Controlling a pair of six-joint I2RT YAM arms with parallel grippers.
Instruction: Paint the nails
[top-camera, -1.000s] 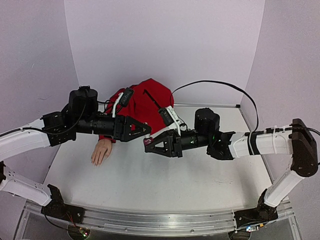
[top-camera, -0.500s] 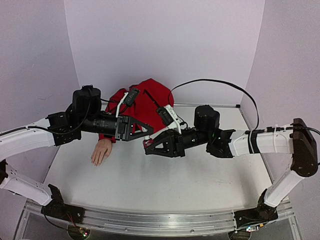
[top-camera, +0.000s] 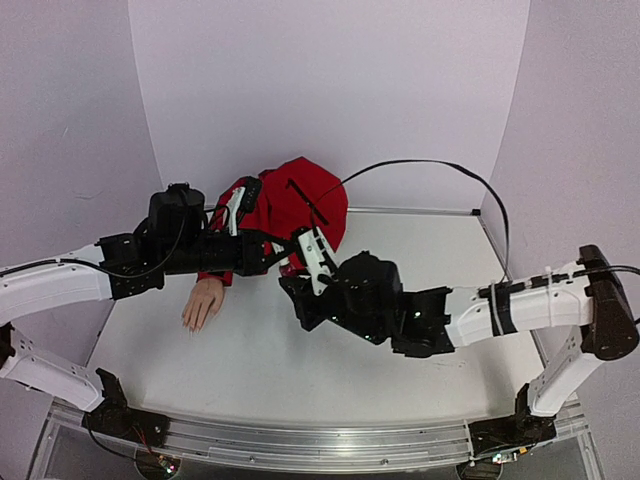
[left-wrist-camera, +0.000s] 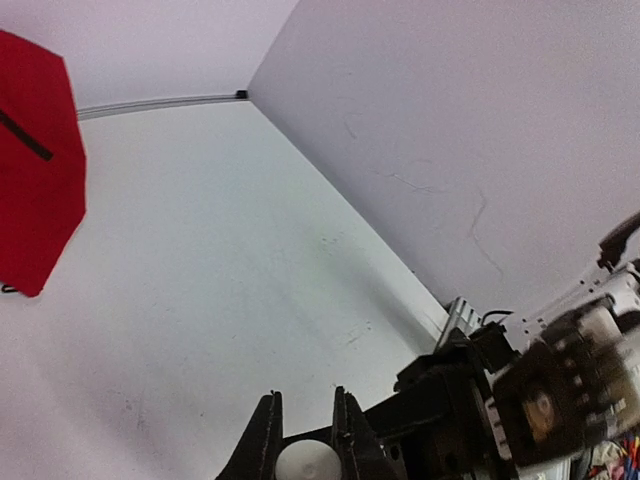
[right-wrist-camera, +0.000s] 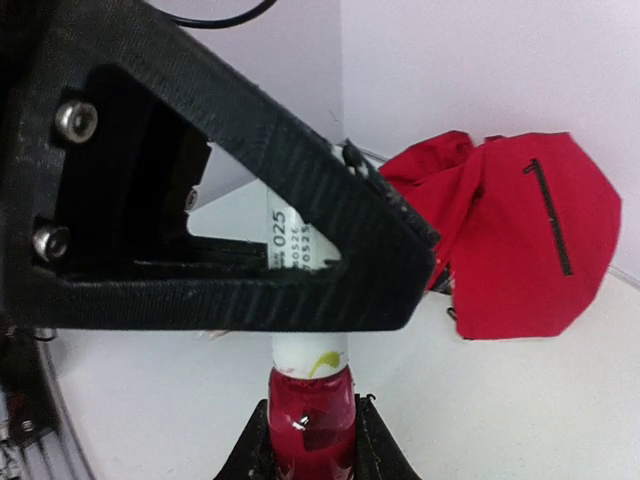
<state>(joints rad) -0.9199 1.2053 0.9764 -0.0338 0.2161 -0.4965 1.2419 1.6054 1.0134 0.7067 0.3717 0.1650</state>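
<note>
Up near the middle of the table (top-camera: 250, 370), both arms meet tip to tip at the polish bottle (right-wrist-camera: 312, 415). So the right gripper (right-wrist-camera: 312, 445) is clamped tight on the pink-red glass body of it, and the left gripper (left-wrist-camera: 305, 440) is closed down on the white cap (left-wrist-camera: 305, 464). You can see the round cap top pinched between its two fingers. From the right wrist cam, the left one's black fingers cross right over the cap, with a bit of label reading 025 showing through the gap. The cap looks seated on the bottle neck, but I can't tell if it's loosened. The mannequin hand (top-camera: 205, 298) lies flat on the left side of the table, fingers pointing toward the near edge, coming out of the red jacket sleeve (top-camera: 300, 200). The nails (top-camera: 192, 322) are at those fingertips, well apart from both grippers and too small to tell their colour.
</note>
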